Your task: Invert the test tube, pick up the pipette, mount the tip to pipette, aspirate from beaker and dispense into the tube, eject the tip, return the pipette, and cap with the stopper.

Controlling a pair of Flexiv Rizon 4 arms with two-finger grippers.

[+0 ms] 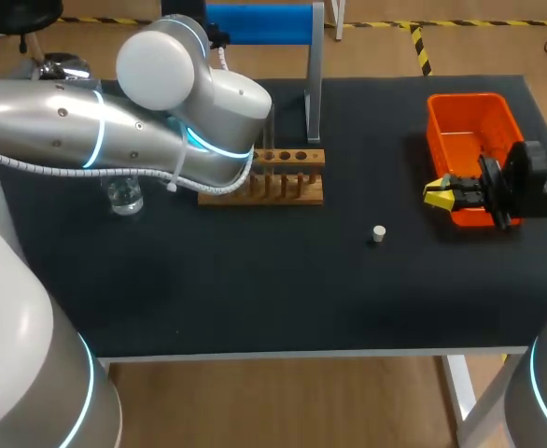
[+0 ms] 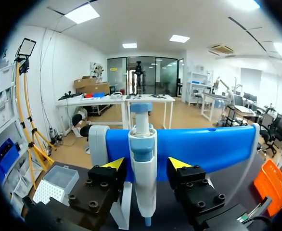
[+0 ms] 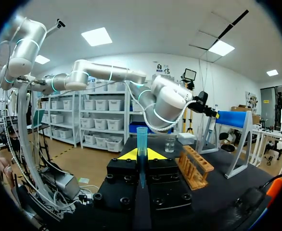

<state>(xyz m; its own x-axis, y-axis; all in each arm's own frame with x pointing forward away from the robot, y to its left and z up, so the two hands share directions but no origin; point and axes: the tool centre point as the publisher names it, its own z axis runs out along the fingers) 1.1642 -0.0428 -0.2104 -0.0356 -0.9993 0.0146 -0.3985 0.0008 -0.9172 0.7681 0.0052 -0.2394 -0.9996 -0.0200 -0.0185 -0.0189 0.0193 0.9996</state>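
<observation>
The white and blue pipette (image 2: 142, 163) hangs on its blue stand (image 2: 208, 147), between the fingers of my left gripper (image 2: 147, 162). The gripper is open, with a small gap showing on each side of the pipette. In the head view my left arm's own elbow hides that gripper at the stand (image 1: 259, 23). My right gripper (image 3: 141, 155) is shut on a clear bluish test tube (image 3: 141, 142), held upright. It hovers beside the orange bin (image 1: 469, 131) as the right gripper (image 1: 439, 193). The small white stopper (image 1: 378, 233) lies on the black table.
A wooden tube rack (image 1: 283, 177) stands in front of the stand, with the glass beaker (image 1: 124, 198) to its left. The tip box (image 2: 57, 185) sits beside my left gripper. My left arm spans the table's back left.
</observation>
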